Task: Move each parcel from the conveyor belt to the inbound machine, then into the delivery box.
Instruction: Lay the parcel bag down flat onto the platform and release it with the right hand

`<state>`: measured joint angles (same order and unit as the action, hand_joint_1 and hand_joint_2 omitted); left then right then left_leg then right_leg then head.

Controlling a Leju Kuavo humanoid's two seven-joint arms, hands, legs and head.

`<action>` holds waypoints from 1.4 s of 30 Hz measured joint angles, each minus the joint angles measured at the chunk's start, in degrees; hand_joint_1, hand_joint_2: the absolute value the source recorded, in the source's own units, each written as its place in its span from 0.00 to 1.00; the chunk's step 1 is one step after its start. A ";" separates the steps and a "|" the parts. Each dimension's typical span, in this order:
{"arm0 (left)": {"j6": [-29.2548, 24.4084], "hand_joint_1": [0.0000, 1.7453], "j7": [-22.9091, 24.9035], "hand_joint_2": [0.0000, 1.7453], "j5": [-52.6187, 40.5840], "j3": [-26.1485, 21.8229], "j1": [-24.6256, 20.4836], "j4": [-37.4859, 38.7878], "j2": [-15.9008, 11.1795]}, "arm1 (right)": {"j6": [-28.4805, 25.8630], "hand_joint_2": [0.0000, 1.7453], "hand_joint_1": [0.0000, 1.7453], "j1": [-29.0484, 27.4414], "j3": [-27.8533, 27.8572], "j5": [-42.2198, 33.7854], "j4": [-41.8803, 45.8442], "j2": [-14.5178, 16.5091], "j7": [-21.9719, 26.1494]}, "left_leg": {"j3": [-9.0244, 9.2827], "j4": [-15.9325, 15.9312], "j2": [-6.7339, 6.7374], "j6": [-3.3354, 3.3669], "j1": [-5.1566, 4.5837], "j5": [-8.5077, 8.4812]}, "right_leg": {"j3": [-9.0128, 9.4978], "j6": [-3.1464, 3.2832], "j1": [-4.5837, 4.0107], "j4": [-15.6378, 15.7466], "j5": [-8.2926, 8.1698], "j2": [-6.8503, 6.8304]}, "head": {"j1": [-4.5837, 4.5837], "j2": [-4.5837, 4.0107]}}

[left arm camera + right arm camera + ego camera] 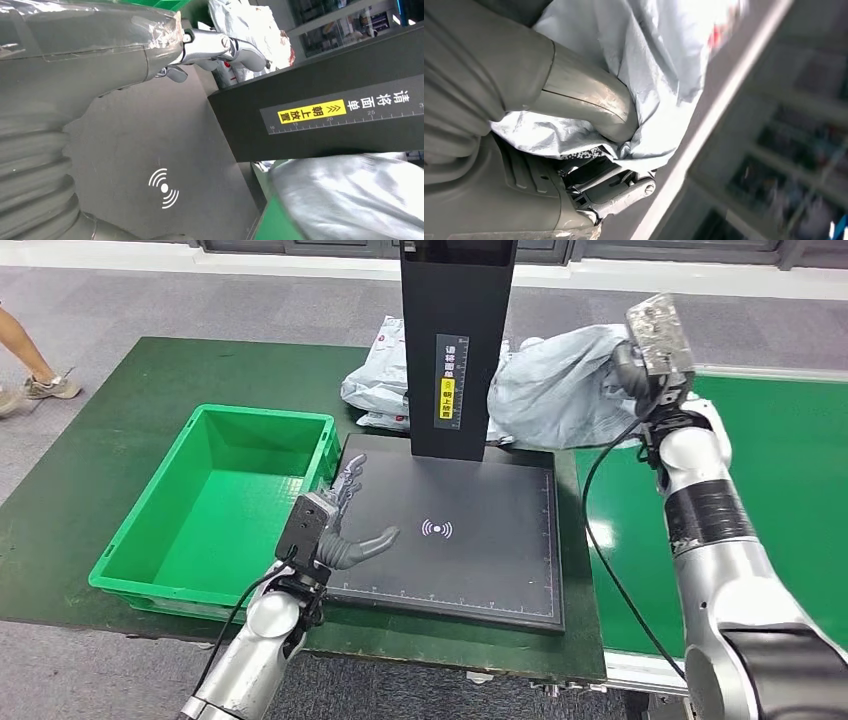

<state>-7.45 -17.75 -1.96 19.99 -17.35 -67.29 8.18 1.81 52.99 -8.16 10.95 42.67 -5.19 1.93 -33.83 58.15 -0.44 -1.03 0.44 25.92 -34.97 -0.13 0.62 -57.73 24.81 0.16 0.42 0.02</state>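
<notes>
The green conveyor belt (pixel 800 470) runs along the right, beside the black inbound machine (pixel 470 550), whose flat platform carries a white signal mark and a dark upright column at its far edge. To the machine's left sits the green delivery box (pixel 215 505). A grey parcel (pixel 560 385) is held up just right of the column, over the belt's far-left edge, pinched between the thumb and fingers of the right hand (pixel 640 365). More pale parcels (pixel 375 390) lie behind the column. The left hand (pixel 335 525) hovers over the platform's left edge, fingers spread, holding nothing.
</notes>
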 joint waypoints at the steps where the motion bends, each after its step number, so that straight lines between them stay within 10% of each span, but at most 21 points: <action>1: -0.18 0.00 -0.16 1.00 0.52 0.13 0.00 0.07 -0.19 | 0.90 1.00 1.00 -0.07 -1.68 -0.69 -0.03 0.40 -0.08 | 0.00 0.00 0.02 0.00 0.00 0.00 | -0.03 0.00 0.00 0.00 0.00 0.02 | 0.00 0.00; 22: -3.79 0.00 -0.39 1.00 6.51 1.57 0.22 0.20 -3.38 | 6.90 1.00 1.00 -7.87 -21.73 -13.29 9.82 1.64 -5.16 | -0.03 -0.01 0.07 -0.01 0.06 0.00 | -0.13 0.04 -0.07 0.00 -0.01 0.09 | 0.00 -0.01; 42: -3.92 0.00 -0.38 1.00 6.91 1.72 0.49 -0.36 -4.03 | 6.50 1.00 1.00 -9.14 -25.24 -15.05 12.10 1.00 -5.23 | -0.04 0.00 0.07 -0.02 0.05 0.00 | -0.13 0.04 -0.06 0.00 -0.01 0.08 | 0.00 -0.01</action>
<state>-11.37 -18.14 4.95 21.70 -16.87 -67.65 4.15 8.31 43.84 -33.41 -4.09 54.77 -4.19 -3.29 -33.88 58.15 -0.37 -1.05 0.49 25.91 -35.10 -0.09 0.57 -57.74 24.80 0.24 0.42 0.01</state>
